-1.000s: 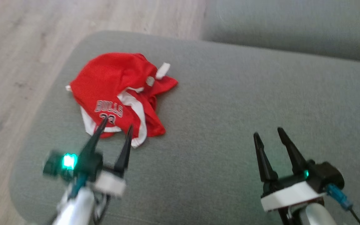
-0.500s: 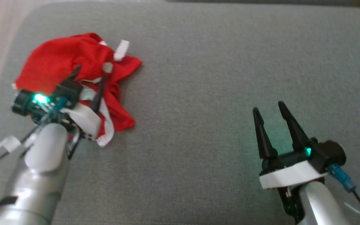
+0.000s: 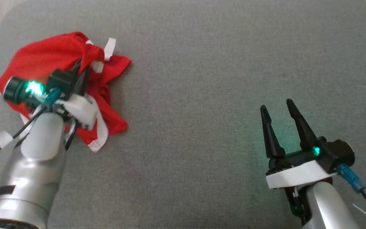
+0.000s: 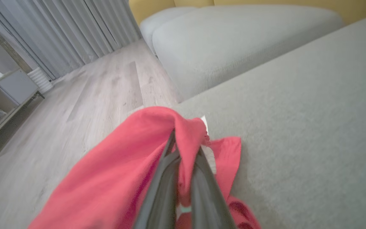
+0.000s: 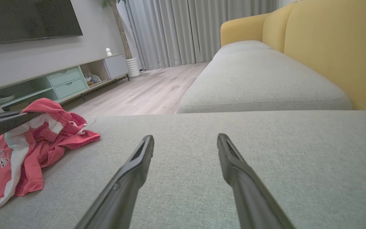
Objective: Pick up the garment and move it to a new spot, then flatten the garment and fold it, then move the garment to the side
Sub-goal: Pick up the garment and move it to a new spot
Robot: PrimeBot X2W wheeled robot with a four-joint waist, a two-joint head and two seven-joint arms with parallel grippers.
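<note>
1. Living-room backdrop: pale wood floor, grey curtains, yellow sofa back, and a low cabinet under a dark screen.
2. Grey seat cushion, my work surface. It is broad and plain, with a second cushion of the same grey beyond it.
3. One garment: a red jersey with white trim, crumpled in a heap at the left end of the seat cushion, close to its edge. The lettering "BULLS" can be read in the right wrist view.
4. My left gripper: closed, pinching a raised fold of the red cloth near the top of the heap. In the left wrist view the fabric drapes over and between both fingers.
5. My right gripper: fingers spread wide, holding nothing, over bare cushion and well apart from the garment.
</note>
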